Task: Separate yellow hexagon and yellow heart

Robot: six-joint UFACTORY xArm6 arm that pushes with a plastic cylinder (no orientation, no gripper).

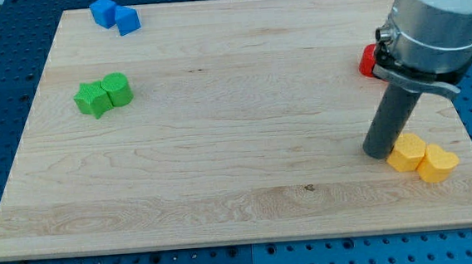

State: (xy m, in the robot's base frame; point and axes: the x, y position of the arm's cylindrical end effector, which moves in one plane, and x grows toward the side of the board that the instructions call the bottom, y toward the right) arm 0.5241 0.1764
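The yellow hexagon (406,152) and the yellow heart (437,164) lie side by side and touching near the view's bottom right corner of the wooden board (221,150). The heart is to the right of the hexagon and a little lower. My tip (380,151) rests on the board just left of the hexagon, touching or nearly touching its left side. The dark rod rises from there up to the grey arm body at the view's top right.
Two blue blocks (114,15) sit together at the view's top left. A green star-like block (92,99) and a green rounded block (118,89) touch at the left. A red block (369,61) shows partly behind the arm at the right edge.
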